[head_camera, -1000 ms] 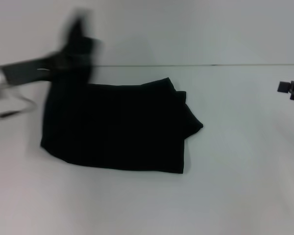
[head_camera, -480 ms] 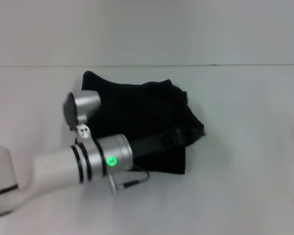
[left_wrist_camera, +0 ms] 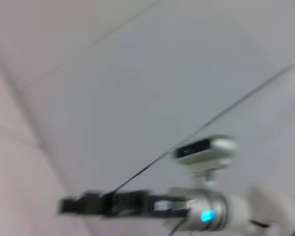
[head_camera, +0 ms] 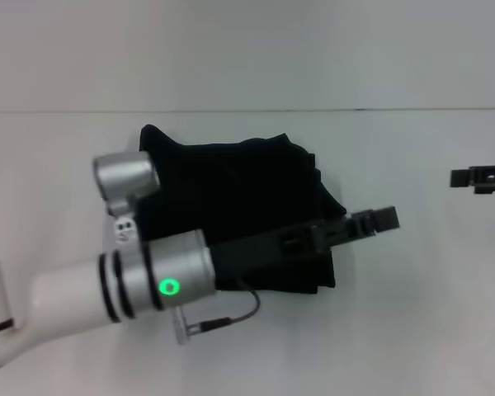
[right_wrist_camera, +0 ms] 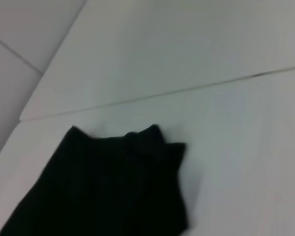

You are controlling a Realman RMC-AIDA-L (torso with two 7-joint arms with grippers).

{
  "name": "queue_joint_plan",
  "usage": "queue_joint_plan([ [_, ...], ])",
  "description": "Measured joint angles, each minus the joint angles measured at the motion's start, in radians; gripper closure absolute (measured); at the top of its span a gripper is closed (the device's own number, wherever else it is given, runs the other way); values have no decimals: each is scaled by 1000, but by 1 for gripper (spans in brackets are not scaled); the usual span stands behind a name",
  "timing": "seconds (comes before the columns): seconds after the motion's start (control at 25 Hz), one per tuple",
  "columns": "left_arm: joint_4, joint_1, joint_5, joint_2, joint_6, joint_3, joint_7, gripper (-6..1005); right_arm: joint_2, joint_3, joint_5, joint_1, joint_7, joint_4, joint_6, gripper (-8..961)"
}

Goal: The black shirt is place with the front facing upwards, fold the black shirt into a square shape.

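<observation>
The black shirt point(head_camera: 231, 186) lies folded in a rough block on the white table point(head_camera: 412, 322), its right edge bunched into layered folds. No lettering shows. My left arm reaches from the lower left across the shirt's front part, and my left gripper point(head_camera: 378, 220) pokes out just past the shirt's right edge. My right gripper point(head_camera: 472, 177) hovers at the far right, well apart from the cloth. The right wrist view shows the shirt point(right_wrist_camera: 113, 191) from the side. In the left wrist view my right gripper point(left_wrist_camera: 73, 205) is seen farther off.
A seam in the tabletop runs as a thin dark line behind the shirt, with more tabletop beyond. Bare white tabletop surrounds the cloth. The left arm's silver wrist and a thin cable point(head_camera: 231, 318) hang over the shirt's front left.
My left arm swung from the back left, down and across the shirt, until its gripper passed the right edge. The shirt's left side now looks narrower. My right gripper came further into view.
</observation>
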Motion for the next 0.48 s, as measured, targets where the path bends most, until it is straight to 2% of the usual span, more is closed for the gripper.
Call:
queue_joint_plan([
  [0.08, 80, 38, -6, 2, 76, -6, -5, 450, 6, -8, -5, 33, 11, 29, 2, 191],
  [0.28, 274, 116, -10, 9, 162, -9, 8, 282, 27, -14, -4, 125, 24, 126, 48, 191],
  [0.36, 326, 140, -9, 16, 161, -6, 42, 230, 46, -21, -4, 157, 26, 156, 88, 191],
  [0.48, 351, 161, -7, 41, 138, -6, 119, 176, 75, -26, -3, 197, 27, 192, 154, 191],
])
